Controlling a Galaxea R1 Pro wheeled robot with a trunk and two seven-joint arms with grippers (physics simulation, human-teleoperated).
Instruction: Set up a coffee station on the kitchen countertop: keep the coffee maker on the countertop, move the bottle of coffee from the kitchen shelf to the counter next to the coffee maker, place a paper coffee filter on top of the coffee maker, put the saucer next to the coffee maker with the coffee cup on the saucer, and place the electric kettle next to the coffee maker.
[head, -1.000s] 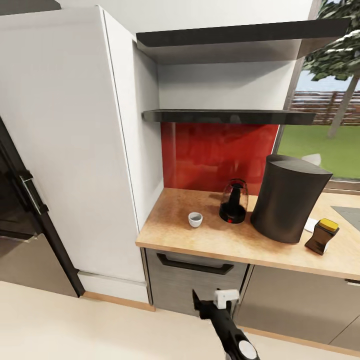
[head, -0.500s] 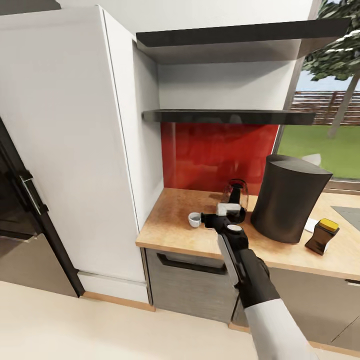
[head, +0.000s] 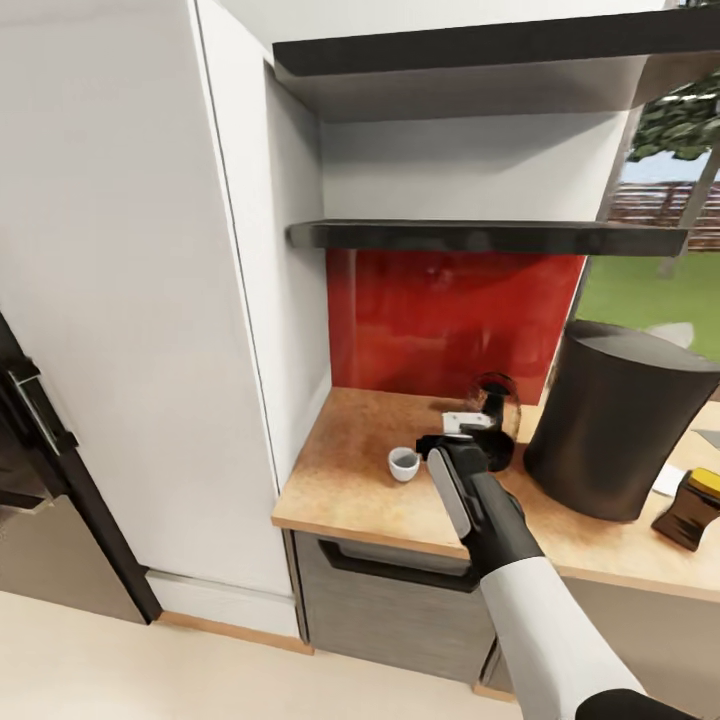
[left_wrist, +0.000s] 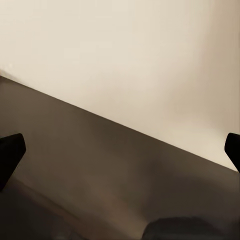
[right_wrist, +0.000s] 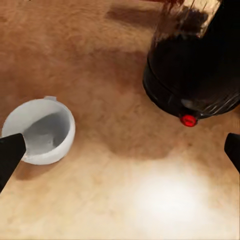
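Note:
A small white coffee cup (head: 404, 463) stands on the wooden countertop (head: 345, 480); in the right wrist view the cup (right_wrist: 42, 131) lies by one fingertip. Beside it is the glass electric kettle (head: 497, 418) with a black base and red button (right_wrist: 189, 120). My right gripper (head: 433, 446) hovers over the counter between cup and kettle, open (right_wrist: 120, 152), holding nothing. The big dark coffee maker (head: 620, 430) stands to the right, with the brown, yellow-lidded coffee bottle (head: 692, 506) at the frame's edge. My left gripper (left_wrist: 120, 150) is open over beige floor.
A tall white cabinet (head: 130, 300) walls off the counter's left end. Two dark shelves (head: 470, 236) hang above a red backsplash (head: 440, 310). A grey drawer with a black handle (head: 400, 565) sits under the counter. A flat white item (head: 668, 480) lies behind the bottle.
My right arm rose from in front of the drawer to above the counter, between cup and kettle. The camera has moved in, shifting the whole picture.

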